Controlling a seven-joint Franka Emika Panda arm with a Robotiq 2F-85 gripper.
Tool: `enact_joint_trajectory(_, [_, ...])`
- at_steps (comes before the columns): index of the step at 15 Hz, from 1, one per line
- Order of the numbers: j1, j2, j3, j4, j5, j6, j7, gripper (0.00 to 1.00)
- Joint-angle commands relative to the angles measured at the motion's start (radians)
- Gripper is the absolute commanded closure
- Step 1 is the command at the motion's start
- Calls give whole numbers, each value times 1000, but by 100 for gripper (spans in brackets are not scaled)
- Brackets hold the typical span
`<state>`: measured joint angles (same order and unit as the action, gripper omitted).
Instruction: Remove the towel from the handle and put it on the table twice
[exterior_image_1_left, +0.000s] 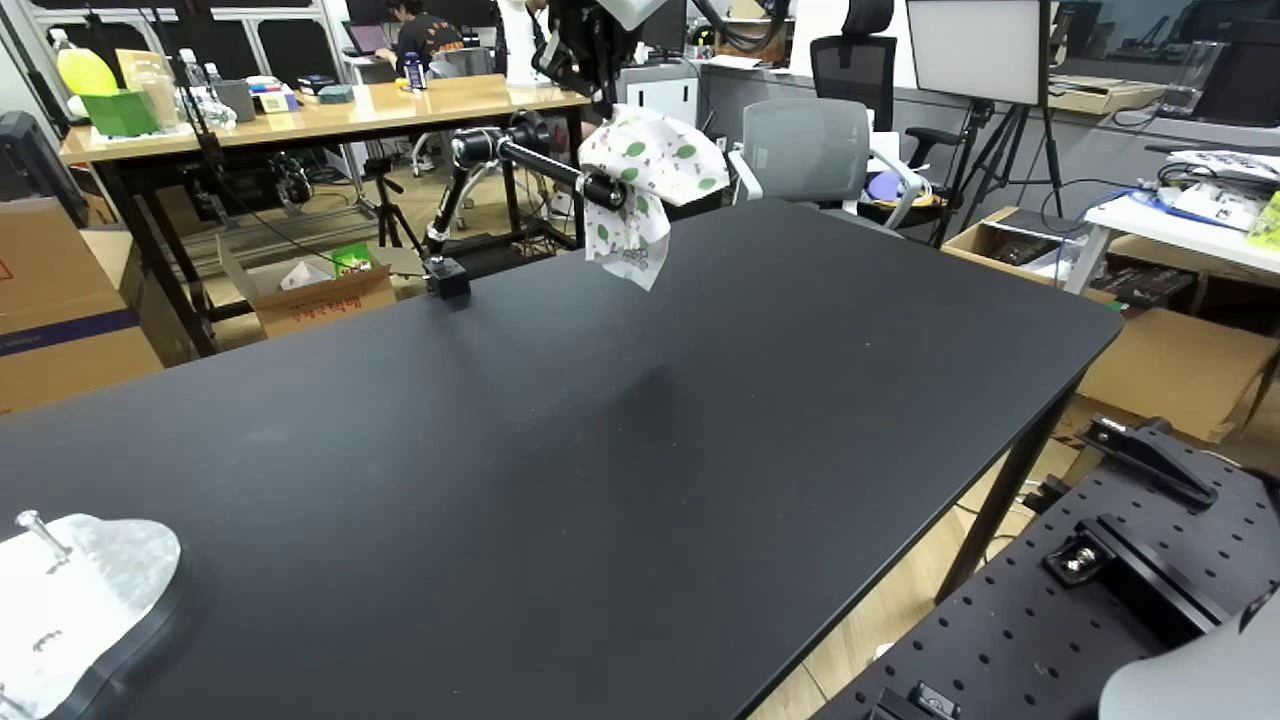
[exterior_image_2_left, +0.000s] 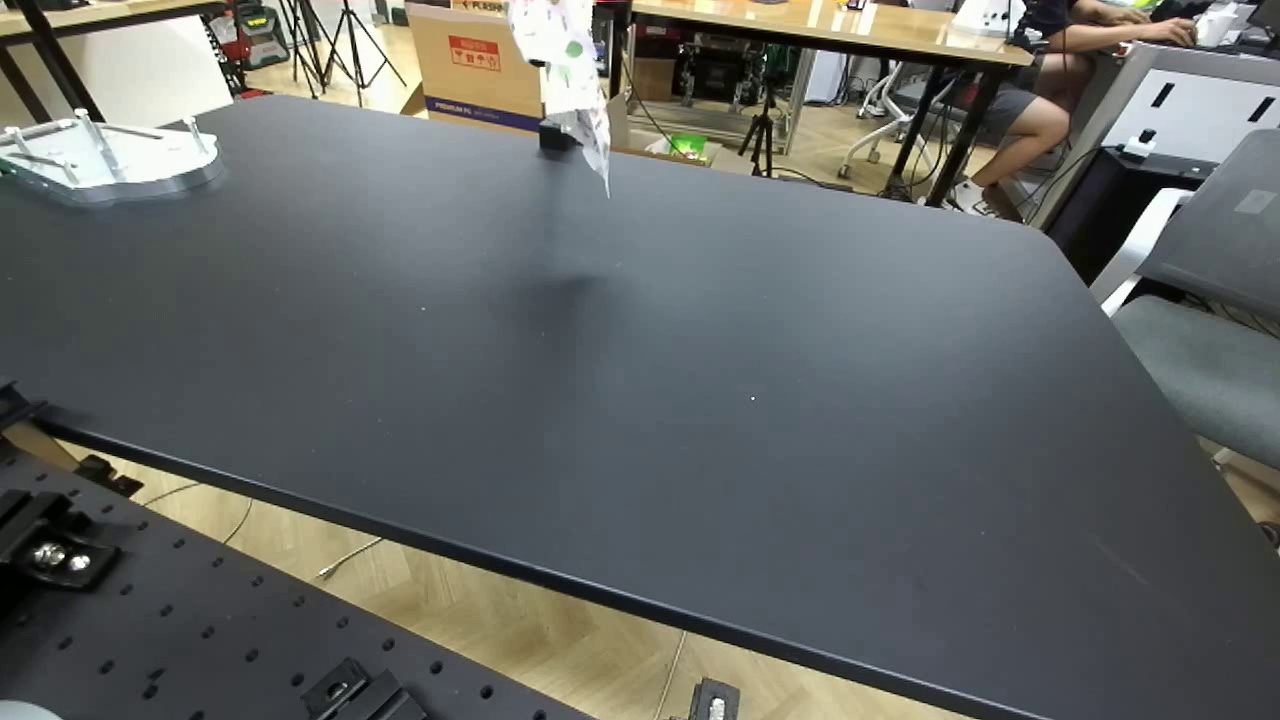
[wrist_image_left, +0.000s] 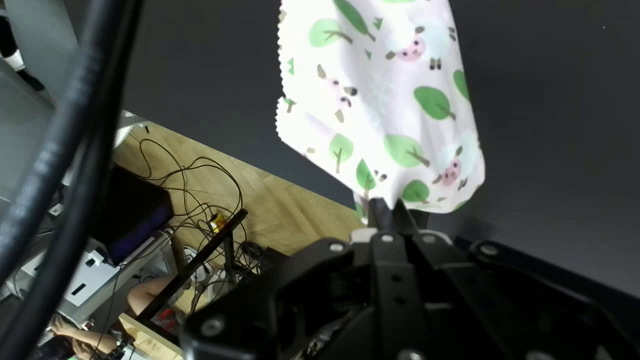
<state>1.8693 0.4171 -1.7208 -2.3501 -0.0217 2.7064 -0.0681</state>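
Dark counter (exterior_image_1_left: 540, 480) lies beneath. Pincer (wrist_image_left: 391, 209) appears clamped on the towel (exterior_image_1_left: 662, 160), which hangs below it at the handle (exterior_image_1_left: 604, 190), draped over or behind unclear; upward clearance likely governs.

It's a lab/office, yeah: in an exterior view, perforated plate (exterior_image_1_left: 1010, 610) at 4 o'clock, office chair (exterior_image_1_left: 805, 150) at 1.

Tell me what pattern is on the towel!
The towel is white with a pattern of green trees and pink-faced sheep, clearest in the wrist view.
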Motion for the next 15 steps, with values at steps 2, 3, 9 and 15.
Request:
enact_joint_trajectory(2, [-61, -9, 73, 19, -33, 34, 4, 100])
enact_joint_trajectory(3, [-73, -11, 86, 20, -37, 41, 5, 100])
enact_joint_trajectory(9, [-123, -26, 125, 31, -79, 38, 2, 59])
enact_joint_trajectory(15, [-147, -25, 147, 57, -116, 44, 9, 19])
